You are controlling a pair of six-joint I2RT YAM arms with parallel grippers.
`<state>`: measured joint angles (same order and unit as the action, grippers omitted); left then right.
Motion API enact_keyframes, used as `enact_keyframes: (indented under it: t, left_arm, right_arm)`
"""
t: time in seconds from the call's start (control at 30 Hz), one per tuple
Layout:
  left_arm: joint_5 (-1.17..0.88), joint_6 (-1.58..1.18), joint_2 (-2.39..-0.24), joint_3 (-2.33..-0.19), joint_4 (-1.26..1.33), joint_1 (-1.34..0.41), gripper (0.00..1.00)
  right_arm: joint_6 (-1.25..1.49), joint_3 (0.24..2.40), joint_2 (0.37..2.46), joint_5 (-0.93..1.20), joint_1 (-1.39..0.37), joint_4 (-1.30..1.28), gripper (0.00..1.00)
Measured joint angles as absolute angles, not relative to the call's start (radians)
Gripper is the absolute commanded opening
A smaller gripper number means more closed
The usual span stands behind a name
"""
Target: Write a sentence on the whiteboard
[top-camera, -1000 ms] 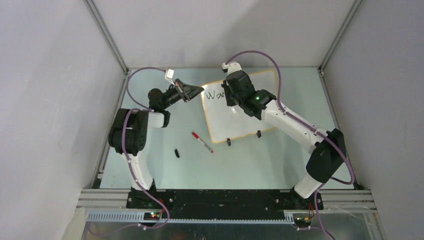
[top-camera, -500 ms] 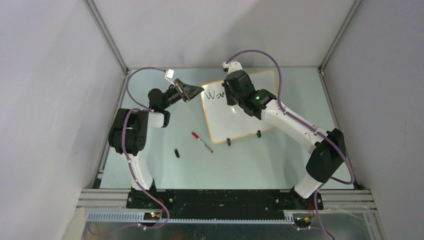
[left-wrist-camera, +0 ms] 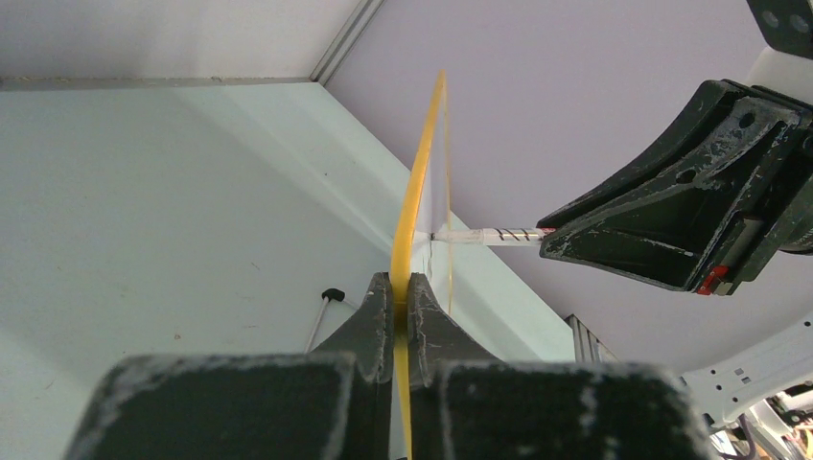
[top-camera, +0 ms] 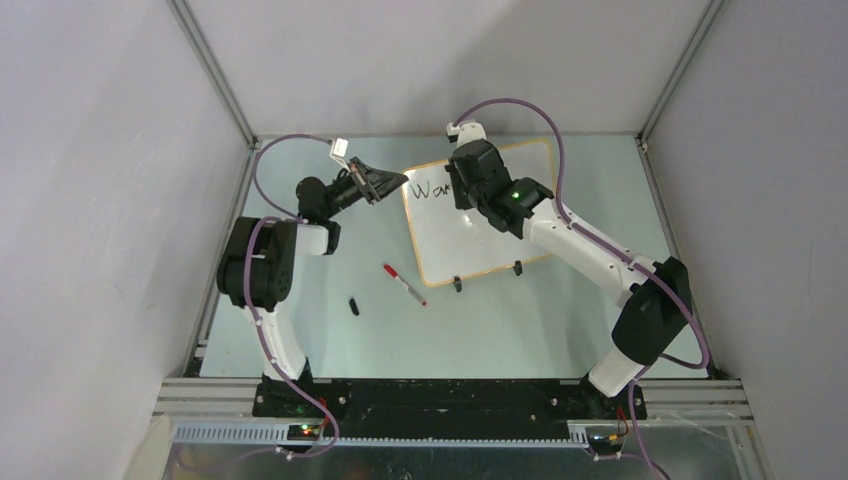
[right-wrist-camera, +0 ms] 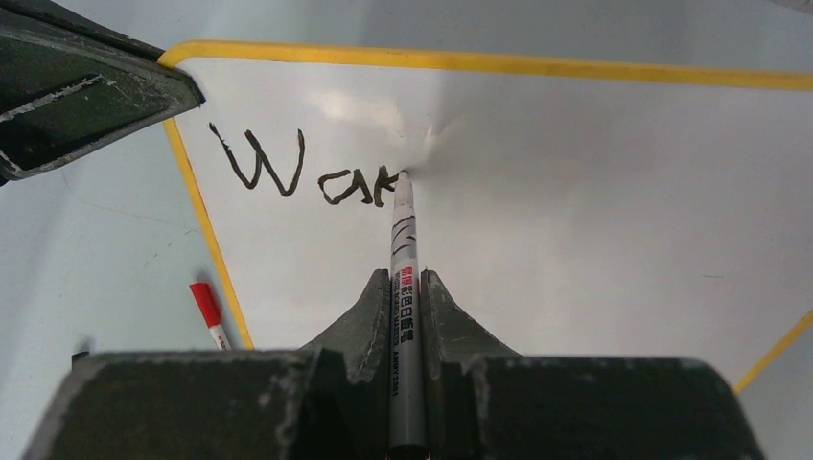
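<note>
The whiteboard (top-camera: pixel 480 240) is tilted up off the table, white with a yellow-orange frame. My left gripper (top-camera: pixel 398 182) is shut on its left frame edge, which shows edge-on in the left wrist view (left-wrist-camera: pixel 414 206) between my fingertips (left-wrist-camera: pixel 402 280). My right gripper (right-wrist-camera: pixel 405 276) is shut on a grey-white marker (right-wrist-camera: pixel 404 287) whose tip touches the board (right-wrist-camera: pixel 575 240). The sentence (right-wrist-camera: pixel 307 172) reads "Wa" plus part of a third letter in black, and the tip rests at its right end. The top view shows the right gripper (top-camera: pixel 462 195) over the writing (top-camera: pixel 428 189).
A red-capped marker (top-camera: pixel 404 284) lies on the table near the board's front left corner, also in the right wrist view (right-wrist-camera: pixel 207 309). A small black cap (top-camera: pixel 354 306) lies further left. Two black clip feet (top-camera: pixel 457 284) sit on the board's near edge. Grey walls enclose the table.
The right gripper with the marker has shifted very slightly to the right along the board. The left gripper and the board have not moved.
</note>
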<state>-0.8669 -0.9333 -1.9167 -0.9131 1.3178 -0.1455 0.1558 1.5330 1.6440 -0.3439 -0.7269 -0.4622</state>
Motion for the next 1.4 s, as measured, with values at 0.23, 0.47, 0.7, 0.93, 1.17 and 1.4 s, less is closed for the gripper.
enact_keyframes:
  t: [0.23, 0.47, 0.7, 0.93, 1.17, 1.4]
  left_arm:
    - [-0.867, -0.934, -1.917, -0.913, 1.318, -0.146, 0.0]
    - [-0.868, -0.934, -1.917, -0.913, 1.319, -0.146, 0.0]
    - [-0.868, -0.934, -1.917, -0.913, 1.319, -0.146, 0.0]
    - [-0.868, -0.933, -1.917, -0.913, 1.319, -0.146, 0.0]
    - [-0.868, -0.933, -1.917, -0.913, 1.319, -0.146, 0.0]
    - [-0.868, -0.934, -1.917, -0.913, 1.319, -0.146, 0.0]
  right_arm:
    - [0.156, 1.533, 1.64, -0.334, -0.726, -0.461, 0.0]
    - [0.156, 1.493, 1.567, -0.306, -0.723, -0.439, 0.0]
    - [0.155, 1.444, 1.488, -0.299, -0.711, -0.404, 0.0]
    - [0.155, 1.43, 1.498, -0.297, -0.695, -0.397, 0.0]
    - [0.155, 1.43, 1.533, -0.269, -0.69, -0.394, 0.0]
    - [0.155, 1.43, 1.544, -0.253, -0.687, -0.395, 0.0]
